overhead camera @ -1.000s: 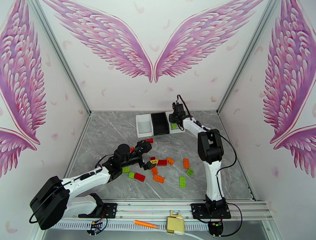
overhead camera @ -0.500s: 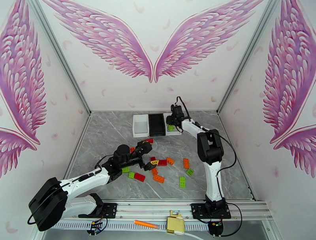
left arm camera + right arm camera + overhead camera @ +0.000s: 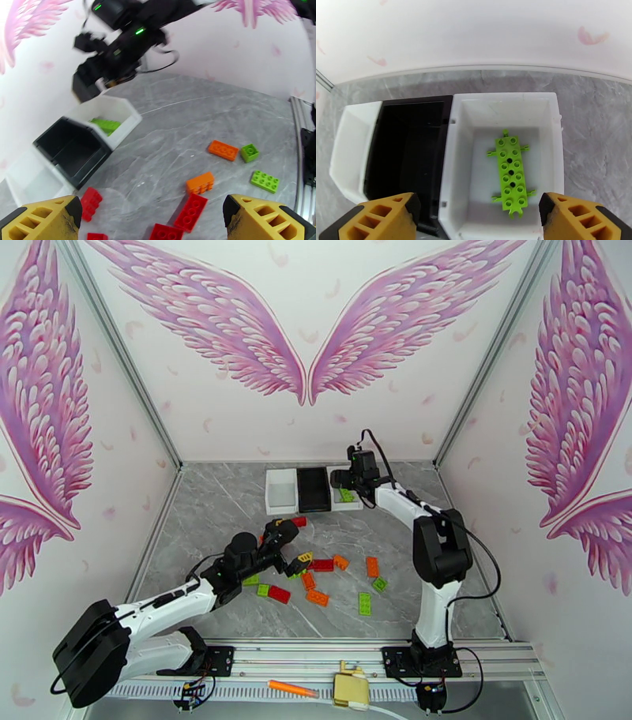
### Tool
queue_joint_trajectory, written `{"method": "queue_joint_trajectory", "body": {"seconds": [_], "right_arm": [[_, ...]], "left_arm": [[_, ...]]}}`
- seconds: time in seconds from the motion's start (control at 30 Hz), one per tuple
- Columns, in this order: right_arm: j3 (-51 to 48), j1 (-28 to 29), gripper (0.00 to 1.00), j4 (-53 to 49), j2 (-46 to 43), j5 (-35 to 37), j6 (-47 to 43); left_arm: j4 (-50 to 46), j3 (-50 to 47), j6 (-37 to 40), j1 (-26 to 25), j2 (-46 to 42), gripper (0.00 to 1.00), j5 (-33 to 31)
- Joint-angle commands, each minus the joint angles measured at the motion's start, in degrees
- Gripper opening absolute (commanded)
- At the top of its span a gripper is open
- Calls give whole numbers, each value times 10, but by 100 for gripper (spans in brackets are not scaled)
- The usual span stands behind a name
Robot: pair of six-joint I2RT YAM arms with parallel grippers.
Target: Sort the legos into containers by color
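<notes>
The three containers stand in a row at the back: a white bin (image 3: pixel 282 491), a black bin (image 3: pixel 314 489) and a white bin (image 3: pixel 346 498). My right gripper (image 3: pixel 347 477) hovers open over that right white bin (image 3: pixel 501 98), where a green lego plate (image 3: pixel 510 177) lies flat. The black bin (image 3: pixel 409 146) looks empty. My left gripper (image 3: pixel 291 548) is open low over the scattered legos, with red bricks (image 3: pixel 191 207) between its yellow fingertips (image 3: pixel 43 217) and nothing held. Orange bricks (image 3: pixel 199 182) and green bricks (image 3: pixel 265 181) lie beyond it.
More loose bricks lie mid-table: a red one (image 3: pixel 278 594), an orange one (image 3: pixel 317 598), a green one (image 3: pixel 365 603). Another red brick (image 3: pixel 299 521) lies in front of the bins. An orange marker pen (image 3: pixel 292 688) rests on the front rail.
My right gripper has opened and the green plate now lies in the right white bin. The row of bins slid slightly left. My left gripper shifted a little over the bricks, still open.
</notes>
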Motion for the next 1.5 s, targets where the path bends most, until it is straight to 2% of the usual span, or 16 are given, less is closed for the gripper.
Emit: {"method": "queue_joint_trajectory", "body": {"seconds": [0.0,0.1,0.23,0.27,0.37,0.5,0.63,0.7,0.83,1.1,1.17,1.47], "right_arm": [[-61,11,94,67,-62,-70,-35],[-122,17,100,100,-111,-108,-61],[-187,29,99,115,-174,-161,-93],[-197,33,99,116,-188,-173,-98],[-226,51,99,107,-230,-196,-123],[-252,80,99,71,-283,-199,-172],[-278,90,99,54,-317,-206,-211],[-281,93,99,35,-325,-208,-223],[-288,101,99,26,-335,-219,-225],[-286,106,99,41,-316,-217,-218],[-282,107,99,39,-311,-218,-219],[-273,108,99,35,-303,-220,-221]], "left_arm": [[-7,-15,-62,-3,-20,99,-184],[-21,-15,-94,-4,-18,99,-254],[-94,19,-195,-2,-2,99,-365],[-110,27,-219,0,2,99,-377],[-183,62,-286,13,26,99,-368],[-348,146,-399,32,83,99,-379],[-449,199,-511,51,139,99,-391],[-475,219,-523,57,164,97,-375],[-511,246,-550,64,202,81,-346],[-510,262,-552,72,257,68,-292],[-505,262,-552,74,265,62,-288],[-481,267,-548,87,302,59,-254]]}}
